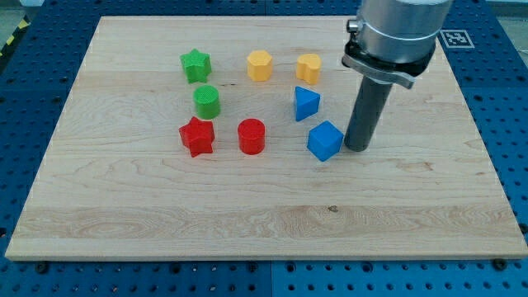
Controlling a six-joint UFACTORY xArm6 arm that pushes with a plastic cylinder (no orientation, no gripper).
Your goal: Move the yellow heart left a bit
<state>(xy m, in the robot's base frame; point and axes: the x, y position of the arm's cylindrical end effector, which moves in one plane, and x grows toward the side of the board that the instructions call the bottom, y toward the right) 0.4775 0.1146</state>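
Observation:
The yellow heart [309, 67] sits near the view's top, right of the middle of the wooden board [165, 206]. A yellow hexagon [259, 64] lies just to its left. My tip [357, 148] rests on the board below and to the right of the heart, well apart from it. The tip stands right beside the blue cube [325, 140], on the cube's right side, very close or touching. A blue triangular block [306, 103] lies between the heart and the cube.
A green star [196, 65] and a green cylinder [207, 101] stand at the left. A red star [196, 136] and a red cylinder [252, 136] lie below them. The arm's grey body [396, 33] hangs over the board's upper right.

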